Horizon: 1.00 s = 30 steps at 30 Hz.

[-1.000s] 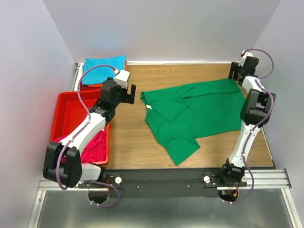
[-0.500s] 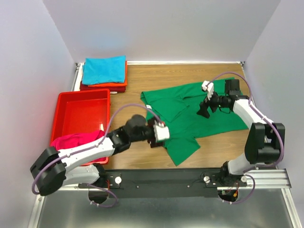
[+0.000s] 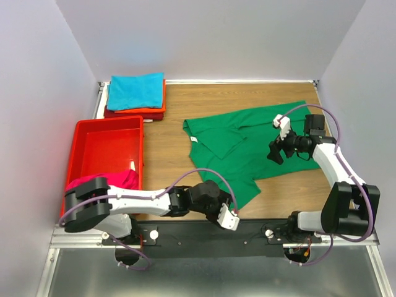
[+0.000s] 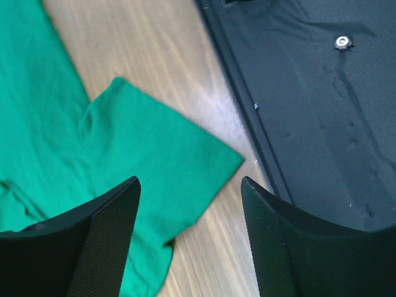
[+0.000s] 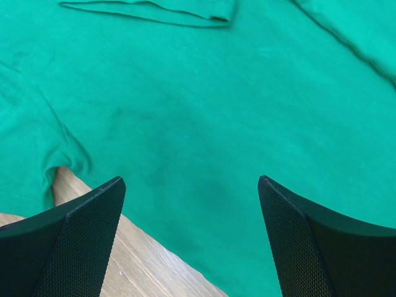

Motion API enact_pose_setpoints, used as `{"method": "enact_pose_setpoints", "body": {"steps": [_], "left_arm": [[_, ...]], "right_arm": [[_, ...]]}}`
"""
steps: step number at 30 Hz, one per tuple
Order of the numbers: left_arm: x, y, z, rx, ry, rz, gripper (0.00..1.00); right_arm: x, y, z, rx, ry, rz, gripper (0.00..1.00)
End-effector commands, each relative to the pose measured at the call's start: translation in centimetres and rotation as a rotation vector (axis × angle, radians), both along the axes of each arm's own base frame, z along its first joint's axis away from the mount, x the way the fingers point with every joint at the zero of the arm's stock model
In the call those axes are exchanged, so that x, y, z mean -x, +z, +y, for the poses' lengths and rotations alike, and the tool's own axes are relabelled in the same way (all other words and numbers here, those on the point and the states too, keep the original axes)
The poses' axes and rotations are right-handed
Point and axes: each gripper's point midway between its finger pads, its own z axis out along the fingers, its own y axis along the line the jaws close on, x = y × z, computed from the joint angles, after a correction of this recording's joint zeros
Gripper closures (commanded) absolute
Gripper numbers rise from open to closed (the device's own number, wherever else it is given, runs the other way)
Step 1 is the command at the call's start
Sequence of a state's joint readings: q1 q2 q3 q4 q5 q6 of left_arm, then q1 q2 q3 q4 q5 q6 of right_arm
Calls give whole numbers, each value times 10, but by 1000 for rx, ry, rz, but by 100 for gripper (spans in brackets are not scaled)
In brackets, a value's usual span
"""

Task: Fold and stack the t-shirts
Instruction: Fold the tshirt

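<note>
As seen from overhead, finds the green t-shirt [image 3: 247, 145] spread mostly flat over the middle and right of the wooden table [image 3: 167, 167], one sleeve folded in across the chest. Places the left gripper [image 3: 226, 216] low at the near edge, beside the shirt's nearest sleeve corner, and the right gripper [image 3: 276, 150] above the shirt's right half. Shows a folded teal t-shirt [image 3: 135, 91] stacked on an orange t-shirt [image 3: 133, 111] and a dark red t-shirt [image 3: 133, 116] in the far left corner, and a magenta t-shirt [image 3: 111, 182] bunched at the near end of the red tray [image 3: 102, 145].

From the left wrist, shows fingers [image 4: 105, 235] spread apart, gripping nothing, over the green sleeve corner beside the black rail [image 4: 309, 93].

From the right wrist, shows fingers [image 5: 80, 241] parted and empty above green cloth, with bare wood at lower left.
</note>
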<state>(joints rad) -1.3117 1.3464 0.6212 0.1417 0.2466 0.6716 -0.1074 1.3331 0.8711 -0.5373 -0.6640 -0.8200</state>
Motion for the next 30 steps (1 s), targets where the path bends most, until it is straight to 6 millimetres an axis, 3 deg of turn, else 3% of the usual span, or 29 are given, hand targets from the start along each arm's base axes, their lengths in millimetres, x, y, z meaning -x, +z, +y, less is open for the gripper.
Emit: {"method": "enact_pose_setpoints", "body": {"steps": [1, 20, 30], "left_arm": [[2, -2, -16, -6, -37, -57, 29], [6, -70, -16, -237, -75, -46, 48], [1, -76, -12, -280, -56, -59, 86]], "right_arm": [[4, -3, -8, 0, -42, 29, 7], [9, 1, -22, -55, -81, 16, 7], [11, 7, -25, -67, -89, 0, 8]]}}
